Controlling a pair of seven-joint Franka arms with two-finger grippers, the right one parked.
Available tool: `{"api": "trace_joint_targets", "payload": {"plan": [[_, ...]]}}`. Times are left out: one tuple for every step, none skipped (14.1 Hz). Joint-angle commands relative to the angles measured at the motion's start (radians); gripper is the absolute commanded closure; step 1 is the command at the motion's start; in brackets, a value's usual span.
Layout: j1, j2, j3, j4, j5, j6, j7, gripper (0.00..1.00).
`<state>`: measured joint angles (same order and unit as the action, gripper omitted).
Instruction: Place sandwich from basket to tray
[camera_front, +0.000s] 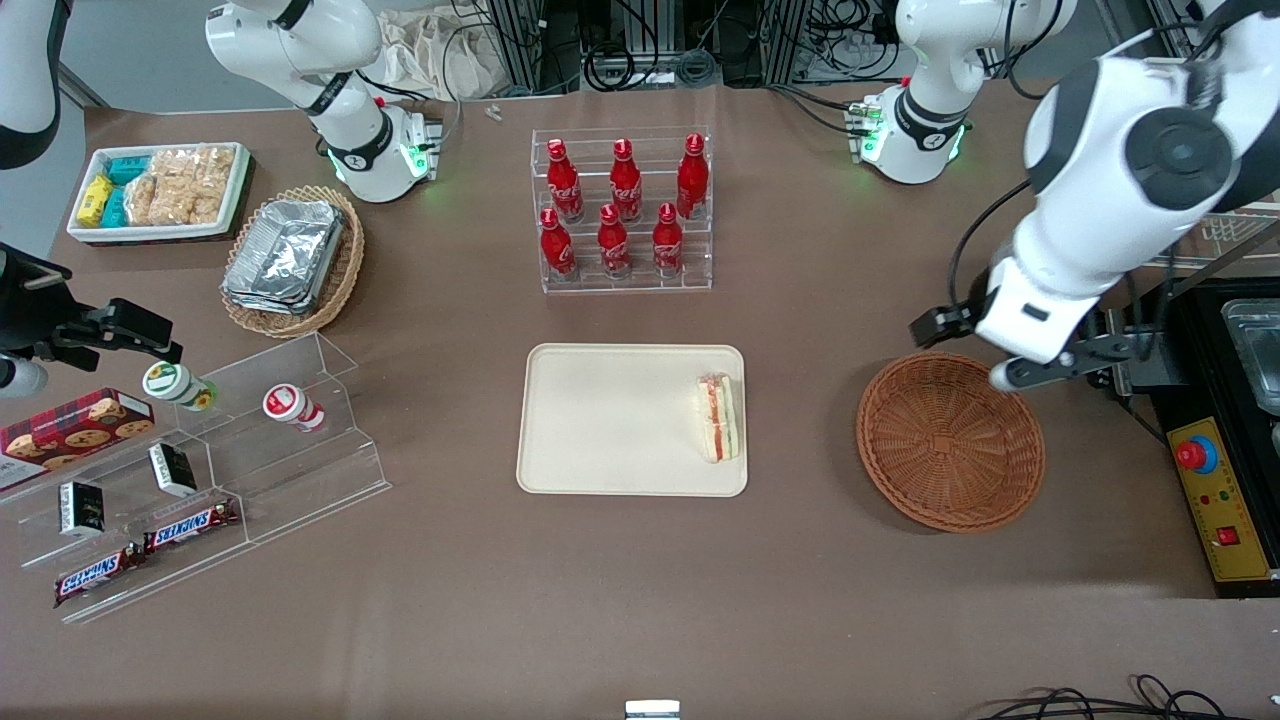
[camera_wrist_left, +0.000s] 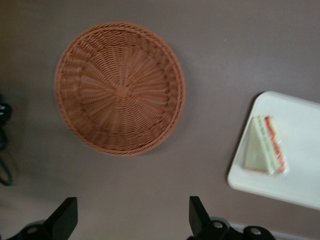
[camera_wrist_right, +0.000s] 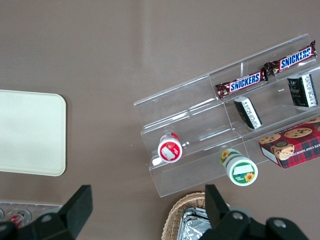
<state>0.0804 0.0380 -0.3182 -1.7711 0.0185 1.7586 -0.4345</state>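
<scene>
The sandwich (camera_front: 720, 417) lies on the beige tray (camera_front: 600, 420), near the tray's edge that faces the basket. It also shows in the left wrist view (camera_wrist_left: 265, 146), on the tray (camera_wrist_left: 300, 185). The round reddish-brown basket (camera_front: 950, 440) stands empty beside the tray, toward the working arm's end, and shows empty in the left wrist view (camera_wrist_left: 120, 87). My left gripper (camera_front: 1040, 368) hangs above the basket's rim, on the part farther from the front camera. It is open wide and empty (camera_wrist_left: 131, 210), clear of the basket and the sandwich.
A clear rack of red bottles (camera_front: 622, 210) stands farther back than the tray. A clear stepped shelf with snacks (camera_front: 200, 470), a tan oval basket with foil containers (camera_front: 290, 260) and a white snack tray (camera_front: 160, 190) lie toward the parked arm's end. A yellow control box (camera_front: 1220, 500) is beside the basket.
</scene>
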Motion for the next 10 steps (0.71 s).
{"api": "trace_joint_targets", "payload": {"plan": [[0.068, -0.055, -0.007, -0.031, -0.017, -0.050, 0.144, 0.00], [0.081, -0.055, -0.005, -0.022, -0.020, -0.063, 0.181, 0.00], [0.100, -0.053, -0.005, -0.012, -0.020, -0.079, 0.222, 0.00], [0.122, -0.047, -0.005, 0.011, -0.020, -0.099, 0.262, 0.00], [0.130, -0.032, -0.005, 0.050, -0.017, -0.129, 0.278, 0.00], [0.130, -0.011, -0.007, 0.082, -0.003, -0.160, 0.284, 0.00], [0.130, 0.009, -0.007, 0.116, 0.001, -0.171, 0.286, 0.00], [0.131, 0.031, -0.007, 0.140, 0.003, -0.171, 0.304, 0.00], [0.130, 0.046, -0.007, 0.159, 0.006, -0.171, 0.321, 0.00], [0.131, 0.052, -0.007, 0.168, 0.008, -0.171, 0.322, 0.00]]}}
